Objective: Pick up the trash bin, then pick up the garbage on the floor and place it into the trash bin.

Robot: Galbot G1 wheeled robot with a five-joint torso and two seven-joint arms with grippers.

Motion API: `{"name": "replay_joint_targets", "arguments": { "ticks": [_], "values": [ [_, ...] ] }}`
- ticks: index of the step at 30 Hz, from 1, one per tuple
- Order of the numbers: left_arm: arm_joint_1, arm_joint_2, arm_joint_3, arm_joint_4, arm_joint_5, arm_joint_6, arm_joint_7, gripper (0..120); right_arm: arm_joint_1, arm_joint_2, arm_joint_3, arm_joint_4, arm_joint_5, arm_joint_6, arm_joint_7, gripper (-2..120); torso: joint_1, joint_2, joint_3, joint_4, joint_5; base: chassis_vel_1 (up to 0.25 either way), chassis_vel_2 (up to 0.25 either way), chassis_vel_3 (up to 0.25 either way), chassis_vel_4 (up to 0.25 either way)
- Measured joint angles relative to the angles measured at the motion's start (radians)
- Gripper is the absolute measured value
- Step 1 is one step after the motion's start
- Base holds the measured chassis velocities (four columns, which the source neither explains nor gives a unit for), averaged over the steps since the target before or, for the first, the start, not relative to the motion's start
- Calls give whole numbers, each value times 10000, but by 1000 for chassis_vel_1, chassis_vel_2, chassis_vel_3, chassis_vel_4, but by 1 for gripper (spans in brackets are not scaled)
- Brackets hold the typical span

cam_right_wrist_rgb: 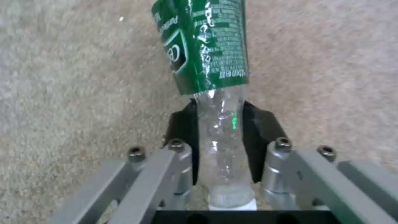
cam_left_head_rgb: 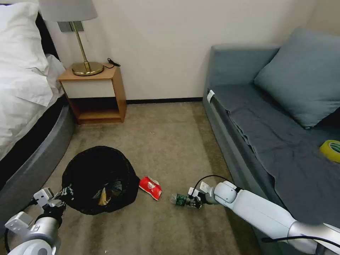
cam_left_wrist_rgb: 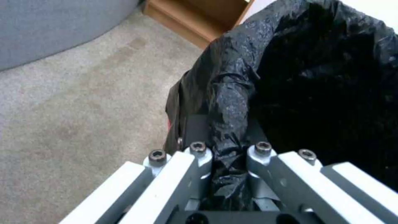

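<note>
My right gripper is clamped on the bottle; lift it level toward the bin, whose rim my left gripper pinches.

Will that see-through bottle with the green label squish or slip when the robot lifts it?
The clear plastic bottle with the green label looks thin and empty, so probably light. Its wall looks pinched between the right gripper pads, so it likely squishes. It is smooth and round, so it might twist or slip.

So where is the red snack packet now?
In the head view the red snack packet lies on the carpet, just right of the trash bin and left of the bottle held by the right tool.
</note>
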Motion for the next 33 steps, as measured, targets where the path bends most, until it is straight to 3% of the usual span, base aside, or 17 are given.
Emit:
{"name": "replay_joint_targets", "arguments": {
  "ticks": [6, 14, 18, 25, 33],
  "values": [
    [-15, -51, 43, -33, 75, 5, -10, 4, -319, -312, 742, 690, 336, -70, 305, 8, 0, 0, 0, -1, 1, 0, 0, 0, 0],
    [-54, -76, 91, 21, 173, 16, -25, 4, -726, -724, 2229, 1814, 901, -118, 682, 8, 1, 0, 0, 0, -2, 0, 0, 0, 0],
    [-12, -88, 161, 65, 198, 18, -26, 4, -1071, -1085, 3441, 3135, 1867, -108, 1284, 8, 0, 0, 0, -2, 0, 0, 0, 0, 0],
    [-49, -52, 309, 114, 209, 25, -35, 4, -1006, -1424, 3843, 5287, 3229, 105, 2315, 8, 0, 0, 0, -1, -1, 0, 0, 0, 0],
    [-193, -7, 645, 112, 337, 119, -131, 4, -305, -1267, 3427, 7261, 4908, -33, 3252, 8, 0, -2, 0, 2, -3, 0, 0, 0, 0]
  ]
}}
